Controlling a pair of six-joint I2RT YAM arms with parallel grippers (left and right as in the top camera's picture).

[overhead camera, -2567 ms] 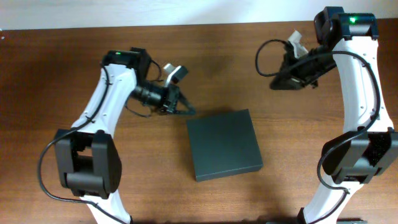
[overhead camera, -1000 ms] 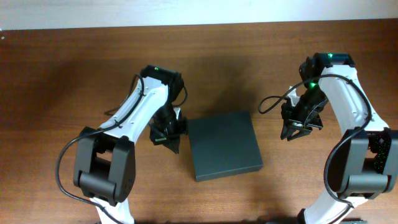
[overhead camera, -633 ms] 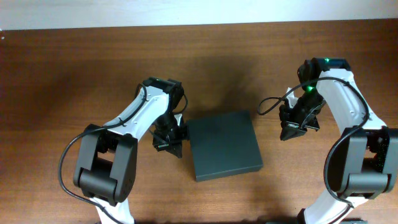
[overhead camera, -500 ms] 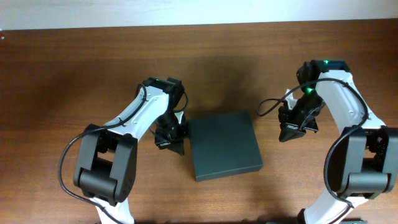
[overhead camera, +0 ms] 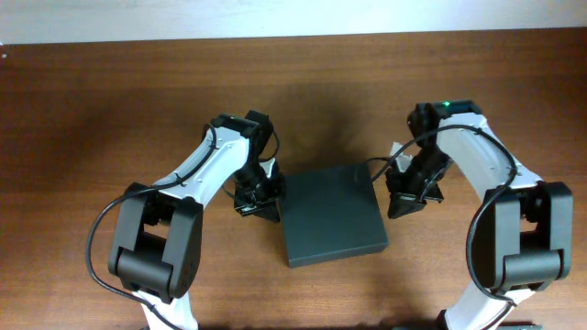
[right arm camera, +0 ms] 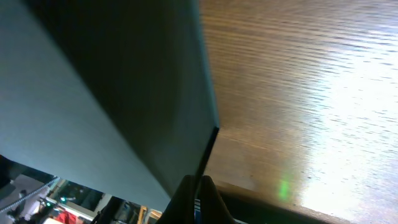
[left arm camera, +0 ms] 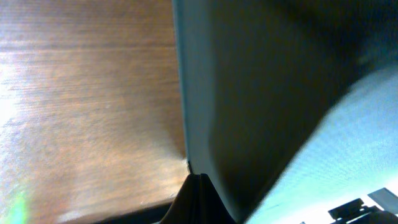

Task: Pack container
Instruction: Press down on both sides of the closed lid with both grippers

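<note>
The container (overhead camera: pixel 332 213), a dark green-black flat box with its lid down, lies in the middle of the table. My left gripper (overhead camera: pixel 266 209) is shut, with its tip against the box's left side. In the left wrist view its closed fingertips (left arm camera: pixel 200 178) touch the bottom edge of the box wall (left arm camera: pixel 261 93). My right gripper (overhead camera: pixel 396 203) is at the box's right side. In the right wrist view its closed fingertips are just beside a thin dark edge of the box (right arm camera: pixel 124 81).
The brown wooden table (overhead camera: pixel 110 110) runs to a pale wall at the back. Both white arms reach in from the front, one on each side of the box. No other objects show.
Both arms came down from the back of the table and closed in on the box. The left tip moved toward the front, to the left side and the right gripper moved toward the front, to the right side.
</note>
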